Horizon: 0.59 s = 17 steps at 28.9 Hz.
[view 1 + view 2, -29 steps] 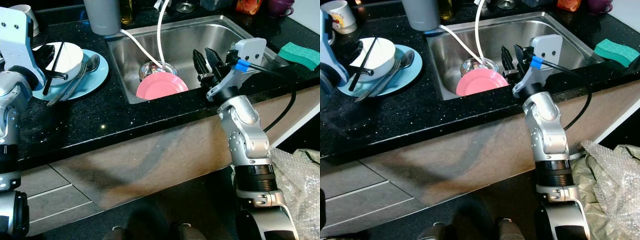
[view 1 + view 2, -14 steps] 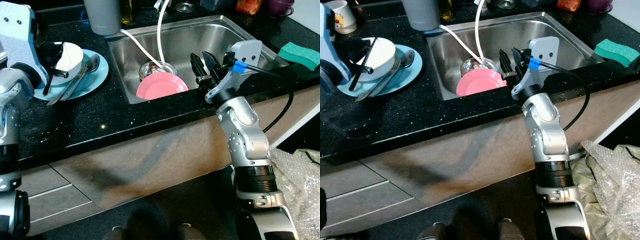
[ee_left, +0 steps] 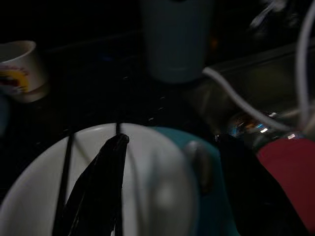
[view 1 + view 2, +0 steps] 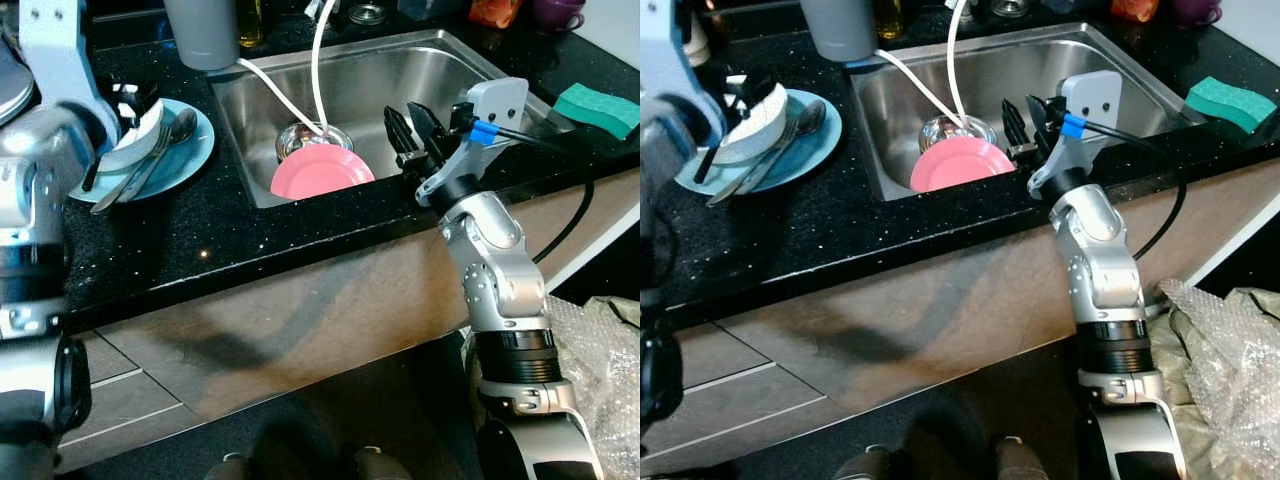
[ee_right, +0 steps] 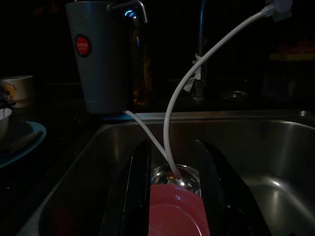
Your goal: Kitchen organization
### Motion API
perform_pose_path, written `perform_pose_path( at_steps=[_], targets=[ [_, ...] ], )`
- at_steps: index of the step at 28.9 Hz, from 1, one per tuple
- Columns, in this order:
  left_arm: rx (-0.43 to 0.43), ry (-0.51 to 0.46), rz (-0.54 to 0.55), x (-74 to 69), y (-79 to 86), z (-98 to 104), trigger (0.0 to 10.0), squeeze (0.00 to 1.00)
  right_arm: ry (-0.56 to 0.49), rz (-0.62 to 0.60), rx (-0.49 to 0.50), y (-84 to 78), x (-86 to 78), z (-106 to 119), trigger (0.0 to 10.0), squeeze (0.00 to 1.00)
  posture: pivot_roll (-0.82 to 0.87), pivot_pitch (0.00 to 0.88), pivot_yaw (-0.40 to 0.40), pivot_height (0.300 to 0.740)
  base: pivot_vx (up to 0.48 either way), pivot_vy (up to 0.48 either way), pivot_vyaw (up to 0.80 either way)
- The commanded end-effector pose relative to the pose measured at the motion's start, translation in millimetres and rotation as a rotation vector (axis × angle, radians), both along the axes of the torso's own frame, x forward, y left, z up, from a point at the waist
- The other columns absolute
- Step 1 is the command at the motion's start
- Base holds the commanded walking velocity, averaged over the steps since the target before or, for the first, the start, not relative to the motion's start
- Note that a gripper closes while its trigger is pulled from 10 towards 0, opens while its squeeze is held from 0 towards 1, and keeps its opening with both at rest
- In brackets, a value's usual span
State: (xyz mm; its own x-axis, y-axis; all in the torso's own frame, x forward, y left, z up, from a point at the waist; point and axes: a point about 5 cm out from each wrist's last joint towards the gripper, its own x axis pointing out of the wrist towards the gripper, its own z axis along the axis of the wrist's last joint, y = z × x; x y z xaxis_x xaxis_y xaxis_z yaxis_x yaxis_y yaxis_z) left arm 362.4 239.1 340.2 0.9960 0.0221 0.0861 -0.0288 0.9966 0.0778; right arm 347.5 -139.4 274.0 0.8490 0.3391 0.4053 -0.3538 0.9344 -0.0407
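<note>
A white bowl (image 4: 135, 125) with black chopsticks (image 4: 706, 163) across it sits tilted on a blue plate (image 4: 175, 160) left of the sink. My left gripper (image 3: 172, 140) is open at the bowl, one finger over its inside and the other outside its rim, above the plate. A spoon (image 4: 186, 124) and a fork lie on the plate beside the bowl. In the steel sink (image 4: 450, 70), a pink plate (image 4: 320, 172) leans on a metal bowl (image 4: 300, 140). My right gripper (image 4: 415, 130) hangs open over the sink's front edge, right of the pink plate (image 5: 177, 211).
A white hose (image 4: 318, 60) runs down into the metal bowl. A grey cup (image 4: 205, 30) stands behind the sink's left corner, with a mug (image 3: 19, 71) further left. A green sponge (image 4: 597, 105) lies on the counter at right. Bubble wrap (image 4: 1230, 340) lies on the floor.
My left arm has swung in over the blue plate and its fingers now straddle the bowl's rim; the bowl looks tipped. The right gripper has barely shifted.
</note>
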Motion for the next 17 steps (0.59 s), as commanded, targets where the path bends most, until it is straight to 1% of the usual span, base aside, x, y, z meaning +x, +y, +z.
perform_pose_path(
  at_steps=[1, 2, 5, 6, 7, 10, 13, 17],
  targets=[
    [0.039, 0.028, 0.045, 0.6, 2.9, 1.0, 10.0, 0.00, -0.001, 0.001, 0.005, -2.3, -0.1, 2.7, 10.0, 0.00, 0.02, 0.163, 0.008, 0.740, 0.000, 0.000, 0.00],
    [0.048, 0.031, 0.051, 0.3, 3.1, 1.5, 10.0, 0.00, -0.001, 0.000, 0.006, -2.8, 0.0, 2.8, 10.0, 0.00, 0.02, 0.163, 0.008, 0.740, 0.000, 0.000, 0.00],
    [0.073, 0.122, 0.097, -1.7, 9.4, -3.7, 10.0, 0.00, 0.001, -0.002, 0.008, -4.6, 0.5, 3.1, 10.0, 0.00, 0.02, 0.165, 0.010, 0.740, 0.000, 0.000, 0.00],
    [0.057, 0.162, 0.104, -2.1, 12.5, -6.6, 10.0, 0.00, 0.002, -0.003, 0.008, -5.1, 0.8, 3.2, 10.0, 0.00, 0.03, 0.166, 0.009, 0.740, 0.000, 0.000, 0.00],
    [0.045, 0.179, 0.106, -2.0, 13.8, -7.6, 10.0, 0.00, 0.002, -0.003, 0.008, -5.2, 1.0, 3.4, 10.0, 0.00, 0.03, 0.166, 0.009, 0.740, 0.000, 0.000, 0.00],
    [0.017, 0.199, 0.134, -1.6, 19.3, -9.0, 10.0, 0.00, 0.003, -0.003, 0.008, -5.5, 1.5, 3.5, 10.0, 0.00, 0.03, 0.168, 0.009, 0.740, 0.000, 0.000, 0.00],
    [-0.035, 0.206, 0.156, -2.0, 27.9, -8.9, 10.0, 0.00, 0.003, -0.001, 0.005, -5.9, 2.2, 3.8, 10.0, 0.00, 0.02, 0.171, 0.006, 0.740, 0.000, 0.000, 0.00],
    [-0.069, 0.236, 0.147, -2.4, 29.6, -12.3, 10.0, 0.00, 0.004, 0.001, 0.003, -6.1, 2.5, 3.8, 10.0, 0.00, 0.02, 0.172, 0.003, 0.740, 0.000, 0.000, 0.00]
  ],
)
